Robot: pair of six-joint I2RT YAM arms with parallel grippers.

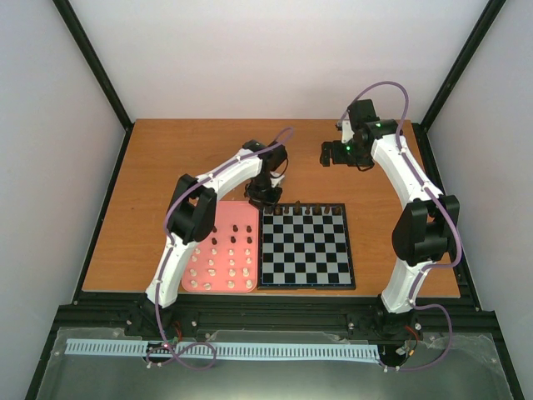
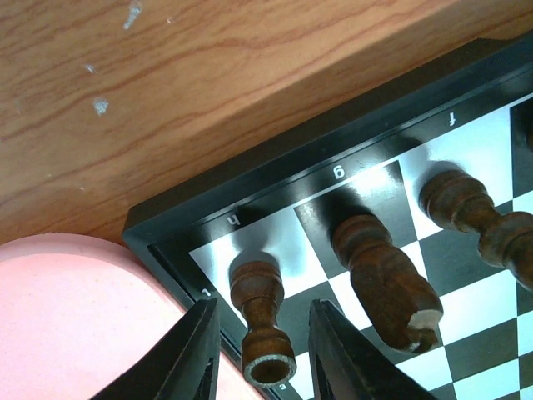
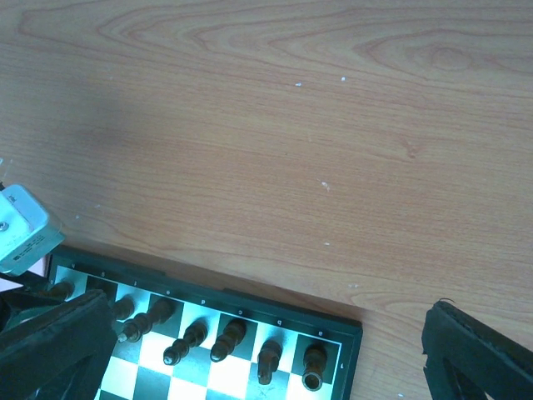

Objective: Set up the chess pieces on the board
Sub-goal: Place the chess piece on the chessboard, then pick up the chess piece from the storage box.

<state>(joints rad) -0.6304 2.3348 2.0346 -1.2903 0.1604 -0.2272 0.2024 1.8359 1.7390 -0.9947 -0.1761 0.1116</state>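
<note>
The left pincer stands slightly parted, a dark chess piece upright between its fingers, untouched, on the corner square of the board. Placing looks finished; next calls for lifting straight clear. The right pincer hangs wide open, empty.

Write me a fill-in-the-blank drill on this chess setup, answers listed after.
The plain pink rectangular tray lies on the black-and-grey checked chessboard's ___ side.
The left gripper straddles a dark brown wooden piece standing in the board's far-left ___.
The right gripper, above the brown wooden table, has its jaws wide ___.
The small cream-white pieces all stand on the ___.
Missing: left; corner; open; tray.
</note>
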